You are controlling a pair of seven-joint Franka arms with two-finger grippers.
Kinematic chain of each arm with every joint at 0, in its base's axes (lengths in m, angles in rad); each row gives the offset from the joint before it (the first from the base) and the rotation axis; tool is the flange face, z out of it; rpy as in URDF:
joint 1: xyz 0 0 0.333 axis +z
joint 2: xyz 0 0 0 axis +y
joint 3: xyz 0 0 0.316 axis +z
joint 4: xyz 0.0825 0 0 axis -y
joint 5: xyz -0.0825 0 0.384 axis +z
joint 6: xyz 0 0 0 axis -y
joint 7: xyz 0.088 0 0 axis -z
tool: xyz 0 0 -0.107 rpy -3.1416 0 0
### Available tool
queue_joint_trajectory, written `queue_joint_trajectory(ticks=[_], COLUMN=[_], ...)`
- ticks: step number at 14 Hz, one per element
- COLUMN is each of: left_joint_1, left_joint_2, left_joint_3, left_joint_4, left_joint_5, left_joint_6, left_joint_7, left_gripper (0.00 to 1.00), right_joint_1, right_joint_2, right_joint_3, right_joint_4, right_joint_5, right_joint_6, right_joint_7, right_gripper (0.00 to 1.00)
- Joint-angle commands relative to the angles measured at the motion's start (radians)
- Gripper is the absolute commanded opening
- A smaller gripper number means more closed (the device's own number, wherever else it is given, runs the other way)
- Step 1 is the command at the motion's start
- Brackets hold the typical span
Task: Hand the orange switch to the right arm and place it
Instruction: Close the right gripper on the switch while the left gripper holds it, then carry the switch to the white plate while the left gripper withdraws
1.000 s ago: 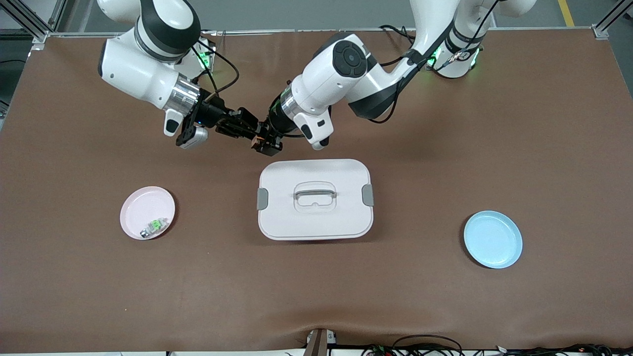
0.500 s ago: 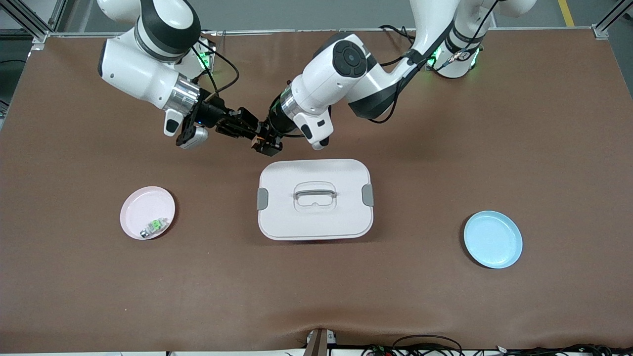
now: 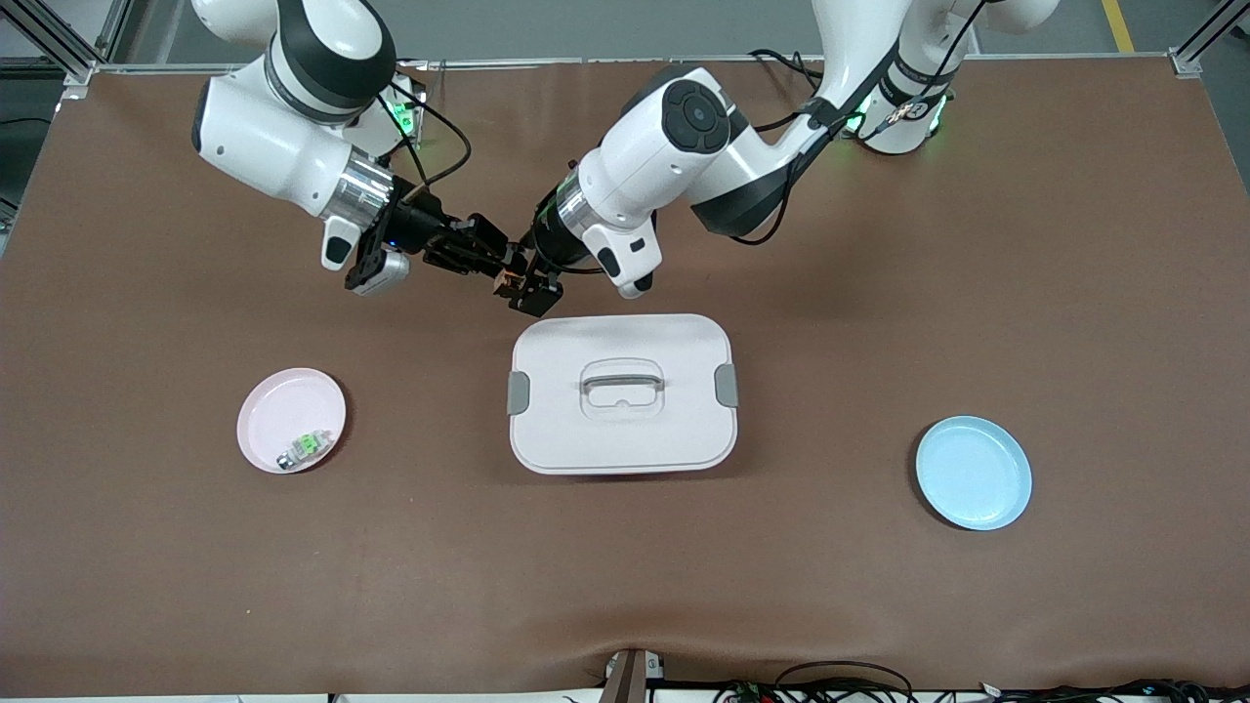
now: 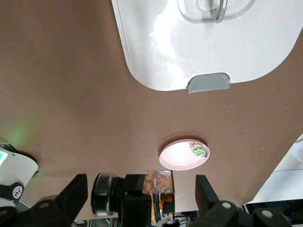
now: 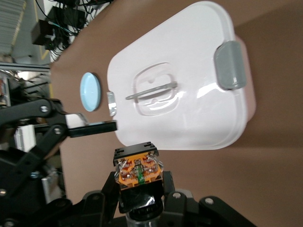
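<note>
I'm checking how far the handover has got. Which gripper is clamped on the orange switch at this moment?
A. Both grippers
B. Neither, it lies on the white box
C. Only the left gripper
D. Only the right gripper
D. The right gripper is shut on the orange switch, while the left gripper's fingers stand wide apart on either side of it, above the table just by the white box.

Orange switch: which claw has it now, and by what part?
The right claw holds the orange switch by its black body, orange face outward, above the table. The left claw is open around it.
</note>
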Motion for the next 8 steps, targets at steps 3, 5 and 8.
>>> queue_joint_trajectory(ticks=[3,5,8], left_joint_1=[0.018,0.024,0.042], left_joint_2=[-0.020,-0.037,-0.076], left_joint_3=[0.005,0.005,0.005], left_joint_4=[-0.005,-0.026,-0.088], left_joint_5=[0.079,0.118,0.219], left_joint_6=[-0.033,-0.049,-0.049], left_joint_7=[-0.015,0.018,0.164], left_gripper=[1.00,1.00,1.00], right_joint_1=[-0.093,-0.148,-0.240], right_joint_2=[-0.014,-0.014,-0.014], right_joint_3=[0.000,0.000,0.000], right_joint_4=[0.029,0.057,0.057], right_joint_5=[-0.496,-0.617,-0.676], right_joint_6=[-0.166,-0.248,-0.271], right_joint_7=[-0.115,-0.266,-0.642], right_gripper=[0.00,0.00,0.00])
